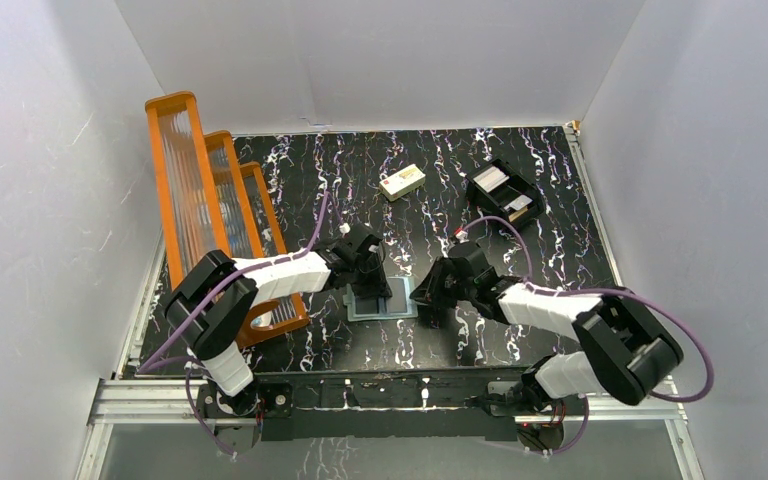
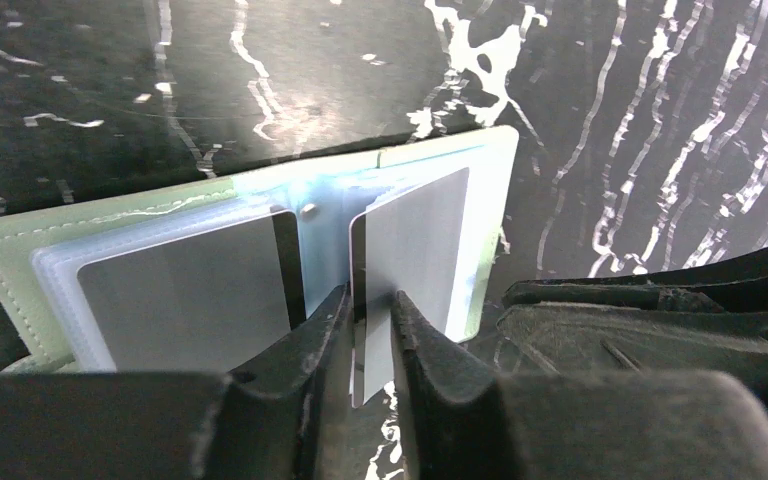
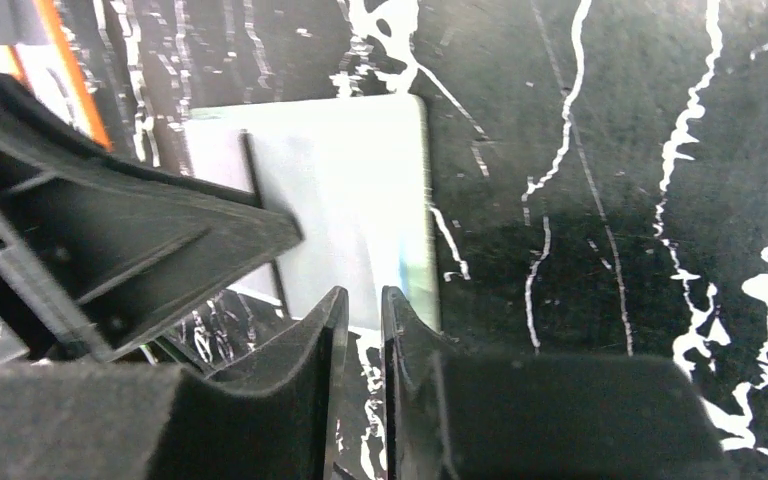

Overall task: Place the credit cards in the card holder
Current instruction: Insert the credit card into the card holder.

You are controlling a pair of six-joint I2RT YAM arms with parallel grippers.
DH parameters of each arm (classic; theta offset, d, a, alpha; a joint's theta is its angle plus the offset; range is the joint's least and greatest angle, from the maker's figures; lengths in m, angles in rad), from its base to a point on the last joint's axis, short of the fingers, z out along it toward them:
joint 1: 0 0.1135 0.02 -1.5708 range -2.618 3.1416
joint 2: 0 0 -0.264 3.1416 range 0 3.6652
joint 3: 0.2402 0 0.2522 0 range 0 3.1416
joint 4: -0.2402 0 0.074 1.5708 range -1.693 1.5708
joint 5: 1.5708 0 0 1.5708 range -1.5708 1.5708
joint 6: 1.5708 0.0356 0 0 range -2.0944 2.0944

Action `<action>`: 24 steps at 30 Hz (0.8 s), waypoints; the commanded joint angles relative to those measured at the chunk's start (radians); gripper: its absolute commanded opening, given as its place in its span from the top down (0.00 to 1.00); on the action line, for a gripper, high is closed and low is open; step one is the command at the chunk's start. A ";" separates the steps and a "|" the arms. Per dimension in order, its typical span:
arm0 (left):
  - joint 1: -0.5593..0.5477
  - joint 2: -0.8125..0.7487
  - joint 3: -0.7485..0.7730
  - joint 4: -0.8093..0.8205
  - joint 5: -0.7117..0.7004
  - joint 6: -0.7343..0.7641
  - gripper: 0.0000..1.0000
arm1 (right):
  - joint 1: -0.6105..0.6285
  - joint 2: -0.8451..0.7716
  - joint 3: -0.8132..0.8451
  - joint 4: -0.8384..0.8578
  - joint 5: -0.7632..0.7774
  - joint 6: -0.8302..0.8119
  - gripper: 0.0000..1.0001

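Grey credit card leans between the parted left jaws over the open card holder on the counter; right jaws narrow at its edge, grip unclear

High rear overview; both wrist views close on the card holder

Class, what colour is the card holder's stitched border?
Pale green. The card holder shows best in the left wrist view.
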 commanded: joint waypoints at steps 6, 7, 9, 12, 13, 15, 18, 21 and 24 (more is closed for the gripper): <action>-0.004 -0.060 0.011 -0.033 0.044 0.014 0.66 | 0.005 -0.157 -0.009 0.010 0.030 -0.087 0.63; -0.003 -0.070 0.015 -0.049 0.031 0.026 0.65 | 0.005 -0.162 -0.012 0.023 0.023 -0.088 0.62; -0.004 -0.093 0.024 -0.073 0.005 0.039 0.61 | 0.005 -0.161 -0.016 0.044 0.008 -0.079 0.61; -0.004 -0.131 0.042 -0.111 -0.029 0.056 0.58 | 0.005 -0.132 -0.003 0.046 -0.008 -0.078 0.59; -0.003 -0.147 0.046 -0.126 -0.045 0.063 0.57 | 0.004 -0.121 0.002 0.047 -0.009 -0.080 0.58; -0.001 -0.163 0.054 -0.157 -0.076 0.084 0.57 | 0.006 -0.101 0.011 0.058 -0.020 -0.085 0.58; 0.009 -0.176 0.062 -0.199 -0.112 0.114 0.55 | 0.004 -0.079 0.032 0.062 -0.033 -0.098 0.58; 0.021 -0.175 0.064 -0.227 -0.131 0.145 0.55 | 0.005 -0.060 0.041 0.072 -0.039 -0.096 0.58; 0.026 -0.155 0.076 -0.269 -0.164 0.182 0.55 | 0.005 -0.037 0.050 0.081 -0.047 -0.095 0.58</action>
